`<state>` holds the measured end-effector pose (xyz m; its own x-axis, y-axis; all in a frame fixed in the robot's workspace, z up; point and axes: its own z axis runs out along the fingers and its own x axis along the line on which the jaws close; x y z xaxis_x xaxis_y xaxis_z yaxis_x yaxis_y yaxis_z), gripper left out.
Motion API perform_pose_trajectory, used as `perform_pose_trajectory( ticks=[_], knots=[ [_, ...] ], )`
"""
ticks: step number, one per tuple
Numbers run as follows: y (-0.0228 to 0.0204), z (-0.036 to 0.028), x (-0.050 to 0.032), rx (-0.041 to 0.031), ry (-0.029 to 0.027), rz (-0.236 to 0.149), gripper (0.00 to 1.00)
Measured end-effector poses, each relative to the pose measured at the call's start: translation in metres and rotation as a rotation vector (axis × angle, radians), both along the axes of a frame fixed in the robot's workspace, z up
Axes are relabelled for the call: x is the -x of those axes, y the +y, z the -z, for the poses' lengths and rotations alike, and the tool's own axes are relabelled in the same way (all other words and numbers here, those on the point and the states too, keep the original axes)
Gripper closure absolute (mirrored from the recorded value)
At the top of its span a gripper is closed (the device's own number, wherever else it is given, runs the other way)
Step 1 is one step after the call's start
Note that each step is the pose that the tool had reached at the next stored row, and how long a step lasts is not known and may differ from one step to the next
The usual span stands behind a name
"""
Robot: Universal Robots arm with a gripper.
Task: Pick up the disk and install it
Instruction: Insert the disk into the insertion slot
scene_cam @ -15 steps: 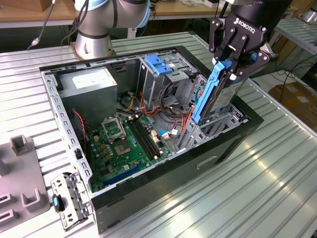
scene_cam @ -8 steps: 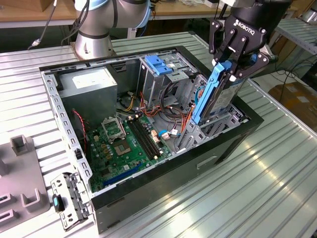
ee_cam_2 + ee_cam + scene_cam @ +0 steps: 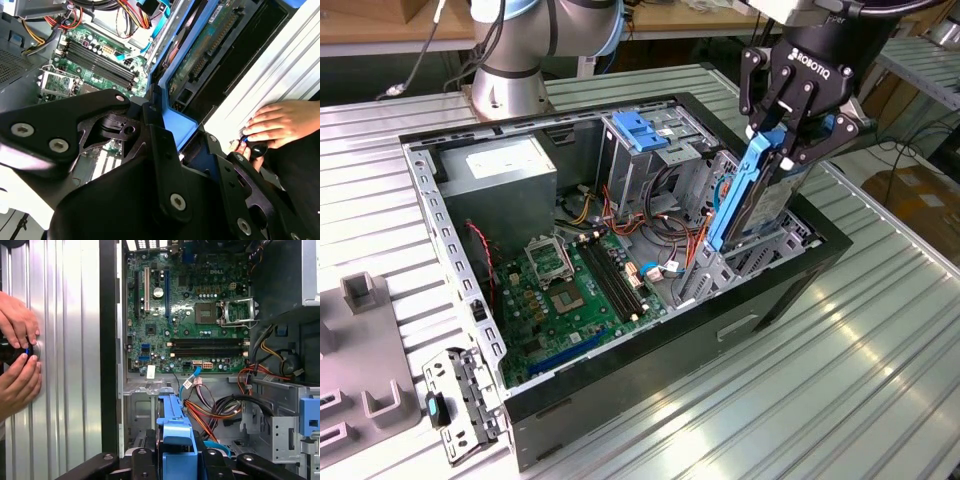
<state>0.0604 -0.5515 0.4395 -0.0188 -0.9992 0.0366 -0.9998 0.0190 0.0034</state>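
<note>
Landmark: the open computer case (image 3: 650,360) lies on its side on the ribbed metal bench (image 3: 840,380), with its interior facing up.
Claw: the claw (image 3: 795,140) hangs over the case's end on the exterior view's right. Its black fingers are closed tight on the upper end of the disk, pressing on the blue side rails.
Disk: the disk (image 3: 735,195) stands on edge, steeply tilted. Its top is above the case rim and its lower end is down inside the case, against the metal bay at that same end. Its blue rail (image 3: 175,440) runs out from between the fingers in both wrist views (image 3: 175,125).
Motherboard: the green motherboard (image 3: 560,300) covers the case floor, beside the disk's lower end.
Power supply: the grey power supply (image 3: 505,170) sits in the case's far corner, well apart from the disk.
Blue latch: the blue latch (image 3: 642,130) tops the metal cage inside the case, near the disk.
Cables: red, orange and yellow cables (image 3: 215,412) lie in the case between the cage and the motherboard.
Hands: a person's hands (image 3: 17,382) rest on the bench just outside the case's black wall, around a small dark round object.
Bracket: a loose metal bracket (image 3: 460,405) lies on the bench by the case's near corner.
</note>
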Motion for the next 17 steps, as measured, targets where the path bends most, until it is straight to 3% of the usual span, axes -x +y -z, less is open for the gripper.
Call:
perform_pose_trajectory(
  ticks=[17],
  knots=[
    [-0.0030, 0.0152, -0.0005, 0.0001, 0.0017, 0.000, 0.63]
  ],
)
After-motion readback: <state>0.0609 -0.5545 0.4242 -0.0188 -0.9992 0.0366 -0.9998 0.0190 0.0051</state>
